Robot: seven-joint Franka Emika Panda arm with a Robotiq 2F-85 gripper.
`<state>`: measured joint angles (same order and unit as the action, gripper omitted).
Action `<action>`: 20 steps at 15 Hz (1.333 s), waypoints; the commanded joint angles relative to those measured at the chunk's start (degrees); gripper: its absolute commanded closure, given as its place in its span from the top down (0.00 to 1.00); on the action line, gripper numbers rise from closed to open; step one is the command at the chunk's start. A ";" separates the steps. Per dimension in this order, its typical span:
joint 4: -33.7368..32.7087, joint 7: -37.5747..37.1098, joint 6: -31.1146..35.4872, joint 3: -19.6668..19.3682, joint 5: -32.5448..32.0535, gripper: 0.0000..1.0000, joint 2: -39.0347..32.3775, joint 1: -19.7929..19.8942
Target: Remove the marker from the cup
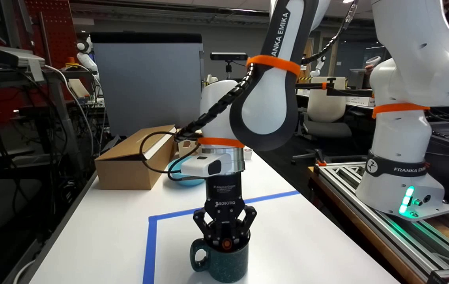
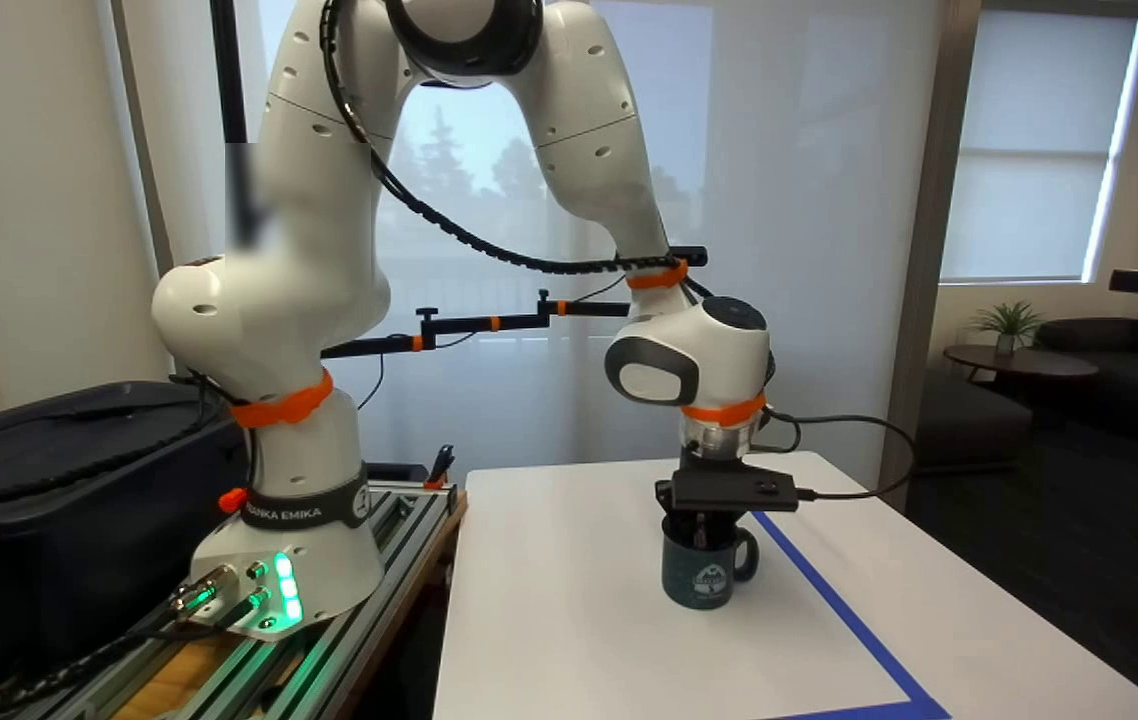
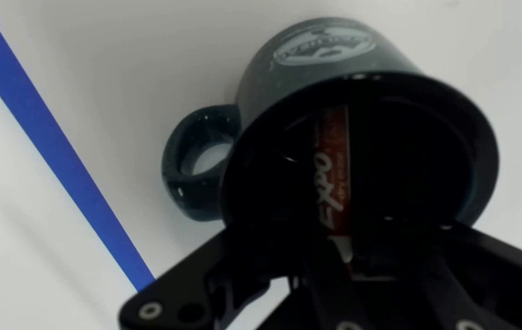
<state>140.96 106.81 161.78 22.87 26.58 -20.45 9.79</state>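
The cup, a dark teal mug, stands upright on the white table in both exterior views. Its handle points left in the wrist view. The marker, with a red EXPO label, is tilted inside the cup. Its round orange-ringed end shows at the rim, and a faint reddish strip of it shows too. My gripper points straight down with its fingers inside the cup's mouth. Its links lean inward on both sides of the marker. The fingertips are lost in the dark, so contact is unclear.
Blue tape marks the table and runs past the handle side of the cup. An open cardboard box and a light blue bowl stand farther back. The arm's base stands on a metal frame beside the table.
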 commanded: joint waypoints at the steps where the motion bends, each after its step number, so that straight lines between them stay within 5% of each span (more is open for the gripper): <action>1: 2.77 -2.07 -1.67 1.62 -0.13 0.05 5.84 -0.88; 5: 5.35 -4.48 -3.51 2.25 0.45 0.05 12.28 -3.62; 12: 6.37 -11.18 -7.53 -2.00 -3.84 0.05 21.24 -14.06; 20: -1.98 -12.68 -3.43 -3.59 -23.76 0.05 8.40 -22.17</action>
<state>143.08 94.50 155.86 20.76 10.38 -5.18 -10.49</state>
